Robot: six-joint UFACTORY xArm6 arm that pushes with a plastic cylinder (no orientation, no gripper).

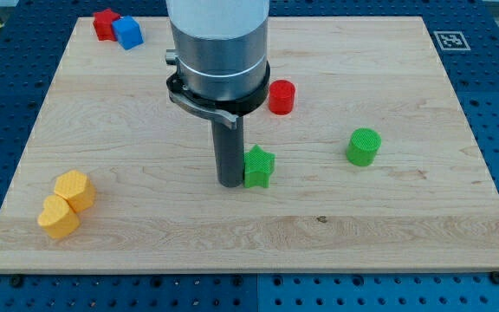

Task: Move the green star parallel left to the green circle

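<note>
- At the frame's centre, my tip (230, 182) touches the green star (258, 166) on its left side; the rod has no jaws.
- Right of the star, well apart, sits the green circle (363, 146).

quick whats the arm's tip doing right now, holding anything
My tip: no gripper, holds nothing; it sits right against the green star on the star's left in the view.

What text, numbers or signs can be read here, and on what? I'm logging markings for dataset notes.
No readable words, brands or numbers.
Board: a black-and-white square marker at its top right corner, a pattern and not text.
Blocks, rod, my tip: no markings.
</note>
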